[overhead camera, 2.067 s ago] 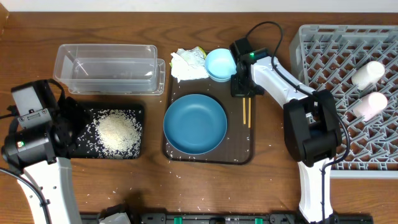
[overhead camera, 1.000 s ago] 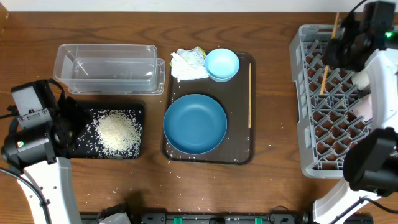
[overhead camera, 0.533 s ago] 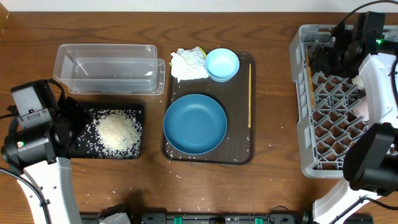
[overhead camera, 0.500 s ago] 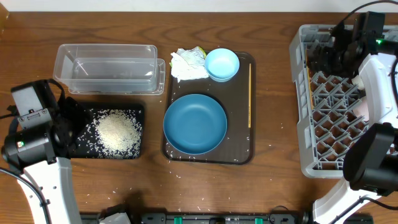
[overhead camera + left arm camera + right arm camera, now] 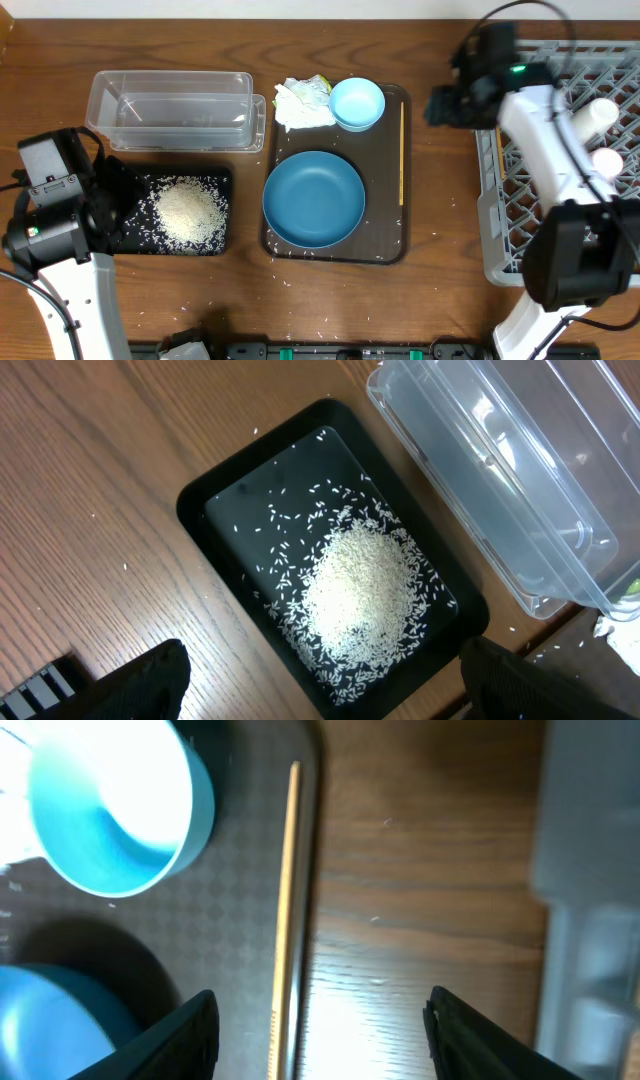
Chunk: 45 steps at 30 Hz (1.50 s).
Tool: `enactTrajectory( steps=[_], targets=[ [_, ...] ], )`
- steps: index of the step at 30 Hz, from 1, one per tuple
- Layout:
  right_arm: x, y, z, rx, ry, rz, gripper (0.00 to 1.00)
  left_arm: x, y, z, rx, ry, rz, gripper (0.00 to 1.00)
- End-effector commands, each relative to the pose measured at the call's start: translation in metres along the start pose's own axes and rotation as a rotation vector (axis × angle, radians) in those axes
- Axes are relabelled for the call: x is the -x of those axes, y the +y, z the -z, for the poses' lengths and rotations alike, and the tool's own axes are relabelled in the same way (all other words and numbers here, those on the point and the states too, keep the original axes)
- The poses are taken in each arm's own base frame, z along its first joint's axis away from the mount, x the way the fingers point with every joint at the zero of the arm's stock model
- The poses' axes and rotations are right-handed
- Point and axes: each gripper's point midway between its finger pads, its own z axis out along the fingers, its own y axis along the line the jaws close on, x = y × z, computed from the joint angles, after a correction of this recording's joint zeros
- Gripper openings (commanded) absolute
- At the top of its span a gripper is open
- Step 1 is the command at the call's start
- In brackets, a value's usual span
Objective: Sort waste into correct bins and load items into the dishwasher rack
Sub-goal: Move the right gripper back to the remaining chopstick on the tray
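Note:
My right gripper (image 5: 441,106) (image 5: 330,1042) hangs open and empty over the gap between the brown serving tray (image 5: 385,240) and the grey dishwasher rack (image 5: 560,215). One wooden chopstick (image 5: 402,155) (image 5: 288,900) lies on the tray's right side, below and between the fingers. Another chopstick (image 5: 498,150) lies in the rack's left edge, with a white cup (image 5: 591,117) and a pink cup (image 5: 606,161) further right. The large dark-blue bowl (image 5: 313,198), small light-blue bowl (image 5: 356,103) and paper wad (image 5: 303,102) sit on the serving tray. My left gripper (image 5: 325,682) is open above the black tray (image 5: 210,500) holding rice (image 5: 360,595).
A clear plastic tub (image 5: 172,108) stands behind the black tray (image 5: 140,235). Stray rice grains lie on the wood near the front edge. The left arm's body (image 5: 50,215) sits at the far left.
My right gripper opened and let go of the chopstick in the rack, then swung left out of the rack to the serving tray's right edge. The left arm has not moved.

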Motion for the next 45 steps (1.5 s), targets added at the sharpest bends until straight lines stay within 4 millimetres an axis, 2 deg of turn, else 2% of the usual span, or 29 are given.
enactTrajectory(
  steps=[1,6,13,30,36,40,45],
  targets=[
    [-0.015,-0.003,-0.013,-0.120,-0.025,-0.070,0.61,0.003,0.001,0.001,0.005,-0.007,0.003,0.89],
    [-0.040,0.025,-0.043,-0.089,-0.021,-0.033,0.49,0.003,0.001,0.001,0.005,-0.007,0.003,0.89],
    [-0.053,0.050,-0.063,-0.063,-0.025,0.018,0.46,0.003,0.001,0.001,0.005,-0.007,0.003,0.89],
    [-0.059,0.041,-0.102,-0.109,-0.001,0.006,0.47,0.003,0.001,0.001,0.005,-0.007,0.003,0.90],
    [-0.068,0.036,-0.116,-0.125,0.032,0.006,0.45,0.003,0.001,0.001,0.005,-0.007,0.003,0.89],
    [-0.074,0.037,-0.121,-0.130,0.050,0.004,0.31,0.003,0.001,0.001,0.005,-0.007,0.003,0.89],
    [-0.069,0.047,-0.110,-0.101,0.043,-0.003,0.01,0.003,0.001,0.001,0.005,-0.007,0.003,0.89]
  ],
)
